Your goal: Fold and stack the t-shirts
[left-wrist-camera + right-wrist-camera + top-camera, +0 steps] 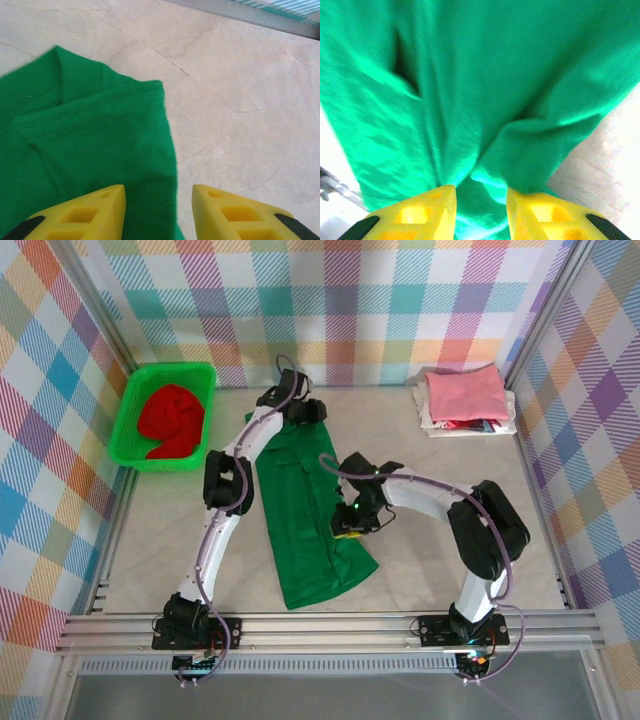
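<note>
The green shirt (305, 510) lies as a long folded strip down the middle of the counter (160, 530). It is light, limp cotton that will sag, so it is best pinched at hems and corners. The left claw (159, 192) stands part open over the far edge, gripping nothing. The right claw (481, 192) is part open around a bunched fold at the near right edge. A red shirt (172, 420) sits in the basket (128, 440). No label or writing is legible.
</note>
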You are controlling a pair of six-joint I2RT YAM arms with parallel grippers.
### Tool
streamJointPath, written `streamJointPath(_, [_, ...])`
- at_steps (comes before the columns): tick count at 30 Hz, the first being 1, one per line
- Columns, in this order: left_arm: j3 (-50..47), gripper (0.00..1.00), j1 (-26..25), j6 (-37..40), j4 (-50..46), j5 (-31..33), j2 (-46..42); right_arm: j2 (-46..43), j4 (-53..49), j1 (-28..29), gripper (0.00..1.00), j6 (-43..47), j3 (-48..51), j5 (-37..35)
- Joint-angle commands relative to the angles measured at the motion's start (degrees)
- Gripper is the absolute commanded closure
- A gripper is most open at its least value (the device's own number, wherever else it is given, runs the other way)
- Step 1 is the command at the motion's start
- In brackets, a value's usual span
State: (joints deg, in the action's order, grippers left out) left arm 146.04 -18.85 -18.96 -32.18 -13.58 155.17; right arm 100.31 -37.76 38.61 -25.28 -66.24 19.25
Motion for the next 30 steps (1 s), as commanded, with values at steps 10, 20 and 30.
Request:
streamJointPath(10, [-46.6,0.67,4.8,-7.7,13.0,17.0,-37.4,10.1,5.1,-6.4,0.79,2.0,-21.6,-10.5])
streamJointPath(20, [-46.9,0.88,5.6,-10.1,10.6,14.3,-29.6,29.7,7.5,-6.7,1.0,1.6,-42.9,-19.0])
streamJointPath(30, [-35.1,0.91,5.7,-13.9,6.8,11.7,-15.7,43.8,5.5,-8.2,1.0,-4.8,-56.0,-18.8])
